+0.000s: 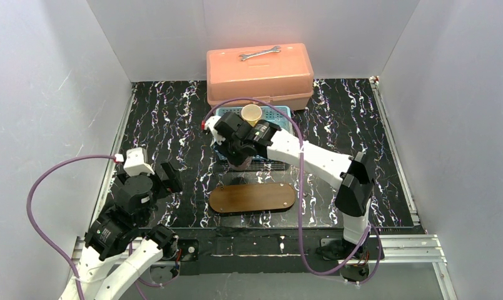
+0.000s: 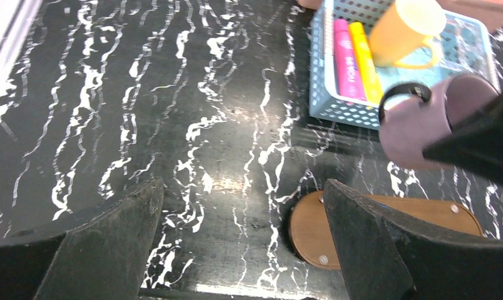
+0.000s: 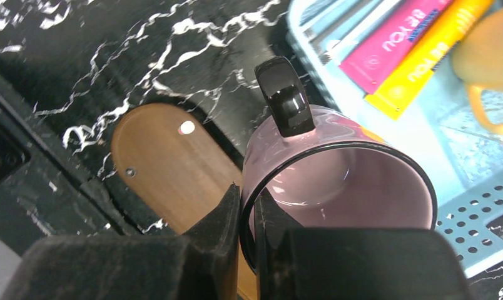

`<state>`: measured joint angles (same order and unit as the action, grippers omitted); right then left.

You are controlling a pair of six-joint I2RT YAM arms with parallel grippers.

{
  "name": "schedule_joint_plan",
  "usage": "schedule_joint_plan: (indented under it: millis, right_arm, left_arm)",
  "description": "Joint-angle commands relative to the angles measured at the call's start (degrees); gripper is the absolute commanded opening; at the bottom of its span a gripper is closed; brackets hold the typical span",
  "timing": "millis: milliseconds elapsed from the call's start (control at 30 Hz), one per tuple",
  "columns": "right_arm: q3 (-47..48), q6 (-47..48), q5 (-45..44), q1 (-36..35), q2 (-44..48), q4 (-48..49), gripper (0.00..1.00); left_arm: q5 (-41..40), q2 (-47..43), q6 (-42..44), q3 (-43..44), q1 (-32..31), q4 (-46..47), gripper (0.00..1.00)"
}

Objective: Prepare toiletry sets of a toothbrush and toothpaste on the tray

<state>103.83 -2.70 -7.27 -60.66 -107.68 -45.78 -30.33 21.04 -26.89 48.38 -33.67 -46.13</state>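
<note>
The dark-brown wooden tray point(image 1: 253, 198) lies bare near the front of the table; it also shows in the left wrist view point(image 2: 305, 231) and the right wrist view point(image 3: 167, 162). The magenta toothpaste point(image 3: 396, 44) and the yellow toothpaste point(image 3: 430, 53) lie side by side in the light-blue basket point(image 1: 280, 115). Slim pale toothbrushes point(image 3: 352, 25) lie beside the magenta tube. My right gripper point(image 3: 248, 206) is shut on the rim of a mauve mug point(image 3: 336, 181) with a black handle, held above the gap between basket and tray. My left gripper point(image 2: 243, 190) is open and empty, left of the tray.
A yellow cup point(image 1: 251, 114) stands in the basket. A salmon toolbox point(image 1: 259, 74) with a steel wrench point(image 1: 259, 54) on its lid stands behind the basket. White walls enclose the black marbled table on three sides.
</note>
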Motion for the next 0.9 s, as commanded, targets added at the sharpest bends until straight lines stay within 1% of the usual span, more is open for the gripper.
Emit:
schedule_joint_plan:
  millis: [0,200,267,433,467,500,633,867]
  right_arm:
    - [2.7,4.3,2.2,-3.2,3.5,0.8,0.01]
    - [1.5,5.3,4.5,-6.8,2.6,1.2,0.01]
    - [1.2,5.4,5.2,-8.3,2.1,1.5,0.01]
    - [0.2,5.6,5.8,-10.9,0.7,2.4,0.01]
    - [0.1,5.6,5.9,-11.3,0.3,2.4,0.01]
    - [0.1,5.7,6.0,-12.4,-0.7,2.4,0.01]
    - [0.0,5.5,6.1,-13.8,-2.0,2.7,0.01]
    - [-0.6,5.2,5.4,-15.2,-3.8,3.5,0.01]
  left_arm:
    - [-11.9,-1.2,-5.4,0.6,-0.2,-3.7,0.99]
    - [-21.9,-2.8,-11.8,0.7,-0.2,-7.9,0.99]
    - [-25.6,-2.9,-14.9,1.2,-0.2,-10.6,0.99]
    - [-31.8,-2.1,-22.5,2.8,-0.2,-17.3,0.99]
    - [-32.8,-1.8,-24.7,3.2,-0.2,-18.9,0.99]
    - [-35.2,-1.1,-29.3,4.1,-0.2,-23.0,0.99]
    - [-37.0,-0.5,-33.7,5.2,-0.2,-27.1,0.99]
    - [-37.4,-1.2,-34.5,5.3,-0.2,-27.8,0.99]
